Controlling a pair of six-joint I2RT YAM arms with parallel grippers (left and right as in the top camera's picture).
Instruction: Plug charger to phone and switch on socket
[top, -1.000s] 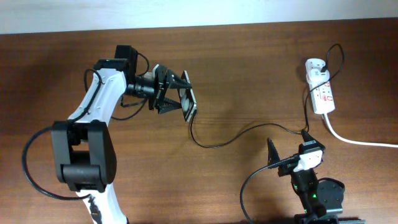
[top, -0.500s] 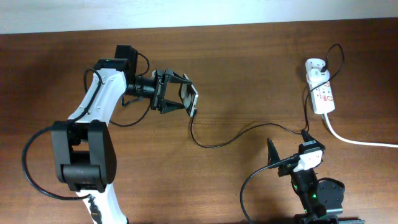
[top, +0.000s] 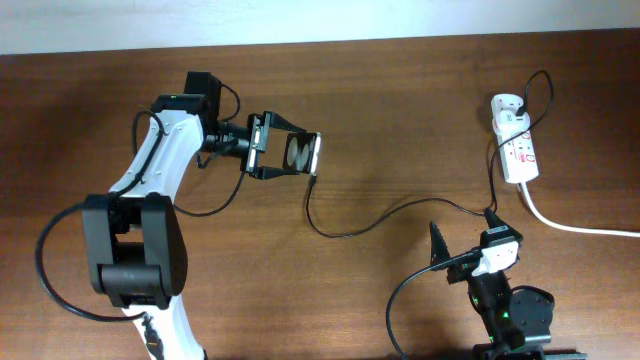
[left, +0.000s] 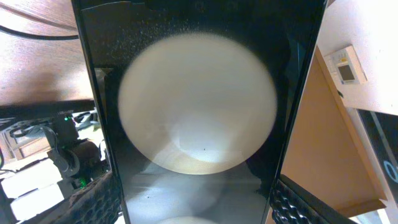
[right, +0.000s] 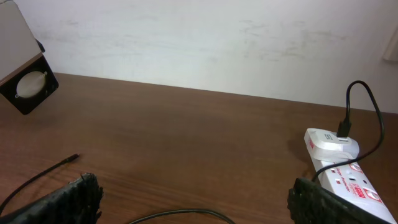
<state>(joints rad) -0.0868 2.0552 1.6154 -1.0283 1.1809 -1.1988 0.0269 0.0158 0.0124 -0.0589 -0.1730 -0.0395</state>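
Two pincers | left pincer (top: 300, 154) pinching phone (top: 309, 153) | right pincer (top: 461, 226) spread, empty | socket (top: 521, 152) red print seemingly illegible

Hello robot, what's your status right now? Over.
Left pincer shut on phone, held above the table. Right pincer open, empty. Charger tip loose on table, not in phone. Nothing blocking the socket.

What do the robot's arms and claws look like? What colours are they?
The left arm has white shells, chunky black joints and thin black cables looping beside it. The right arm is mostly black, with a white patch and a tiny green light. The left claw and right claw each have two black, pointed fingers with bumpy gripping pads.
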